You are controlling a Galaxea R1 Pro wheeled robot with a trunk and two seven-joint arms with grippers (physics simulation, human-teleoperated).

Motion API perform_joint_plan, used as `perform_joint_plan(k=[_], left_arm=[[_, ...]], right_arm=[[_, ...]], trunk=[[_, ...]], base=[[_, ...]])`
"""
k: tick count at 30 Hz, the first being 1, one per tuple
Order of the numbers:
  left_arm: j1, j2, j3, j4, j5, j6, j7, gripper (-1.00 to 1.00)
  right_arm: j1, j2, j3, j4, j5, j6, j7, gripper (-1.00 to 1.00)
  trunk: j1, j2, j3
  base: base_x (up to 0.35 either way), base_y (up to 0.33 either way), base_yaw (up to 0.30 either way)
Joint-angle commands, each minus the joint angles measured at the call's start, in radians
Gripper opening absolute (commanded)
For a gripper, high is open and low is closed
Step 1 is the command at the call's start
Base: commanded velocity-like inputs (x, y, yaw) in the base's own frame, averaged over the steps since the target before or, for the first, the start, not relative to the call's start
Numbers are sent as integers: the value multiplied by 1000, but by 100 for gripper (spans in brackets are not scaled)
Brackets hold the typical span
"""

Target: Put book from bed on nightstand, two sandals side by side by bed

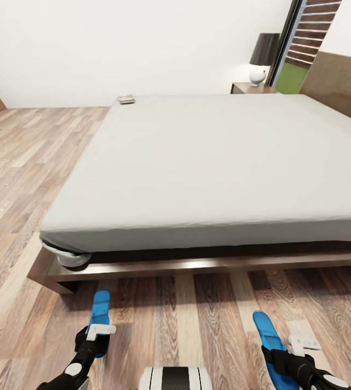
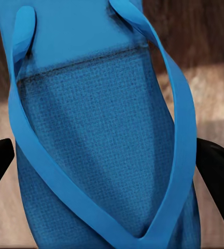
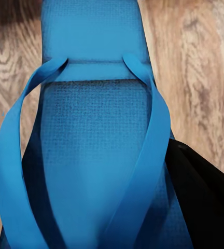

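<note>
The large low bed (image 1: 208, 162) with pale grey mattress carries the small dark book (image 1: 126, 99) at eleven o'clock. Each gripper, left (image 1: 97, 331) and right (image 1: 290, 346), straddles a bright blue sandal (image 2: 107, 140) (image 3: 99, 150); whether the fingers are clamped, I cannot tell. Sandal placement seems underway: next, bring them together.

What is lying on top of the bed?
On the bed, just a small book lies at its far left corner. Its cover is too small to read.

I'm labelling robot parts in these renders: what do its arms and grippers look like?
Both arms are black with pale grey round joint caps. The left gripper and right gripper carry white blocky pieces on black mounts. In the wrist views, the jaws appear as plain matte black. No cables or markings are legible.
</note>
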Motion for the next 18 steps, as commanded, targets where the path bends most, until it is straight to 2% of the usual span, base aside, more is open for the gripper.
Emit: perform_joint_plan(k=[1, 3, 7, 12, 18], left_arm=[[-1, 1, -9, -1, 5, -2, 6, -100], [-1, 1, -9, -2, 5, -2, 7, -100], [-13, 1, -9, -2, 5, -3, 7, -100], [-19, 2, -9, 0, 5, -3, 7, -100], [-21, 1, -9, -2, 5, -3, 7, -100]], right_arm=[[0, 0, -1, -2, 0, 5, 5, -100], [0, 0, -1, -2, 0, 5, 5, -100], [0, 0, -1, -2, 0, 5, 5, -100], [0, 1, -1, -2, 0, 5, 5, -100], [0, 1, 0, -1, 0, 4, 5, -100]], trunk=[[0, -1, -5], [1, -1, -12], [1, -1, -12], [3, -2, -32], [3, -2, -32]], base=[[0, 0, 0], [0, 0, 0], [0, 0, 0], [0, 0, 0], [0, 0, 0]])
